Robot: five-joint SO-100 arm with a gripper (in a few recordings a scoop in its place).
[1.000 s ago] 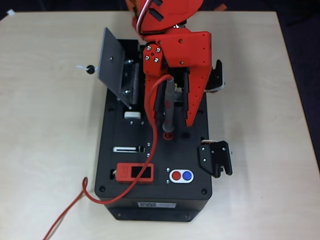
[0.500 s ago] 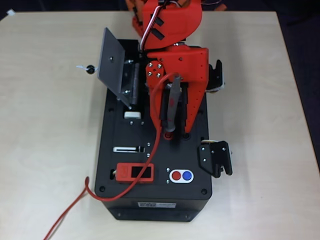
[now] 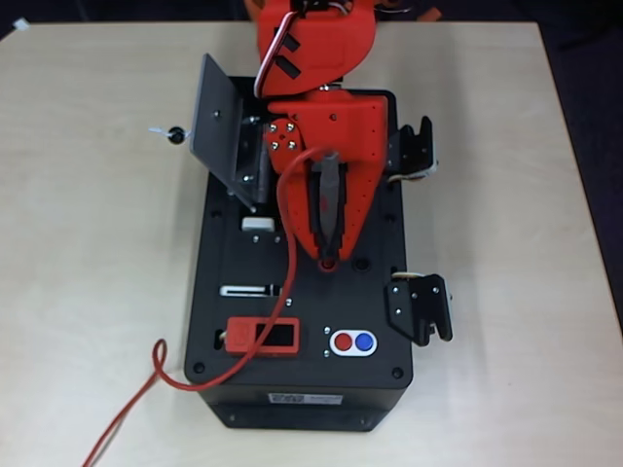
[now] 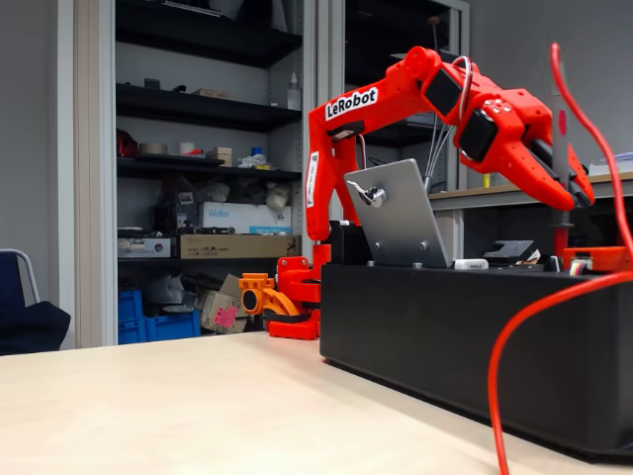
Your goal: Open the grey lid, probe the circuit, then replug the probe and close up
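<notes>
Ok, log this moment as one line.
grey lid: open | claw: shut on probe | probe tip: at red socket | red wire: trailing

Grey lid (image 4: 396, 213) propped open on black box (image 4: 475, 336), claw (image 4: 566, 173) holding probe (image 4: 561, 148) upright

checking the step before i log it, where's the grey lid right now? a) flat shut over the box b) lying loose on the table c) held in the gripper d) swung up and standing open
d: the grey lid stands tilted up at the box's far left corner in the overhead view, and the fixed view shows it raised above the box top, while the gripper holds the probe.
</notes>
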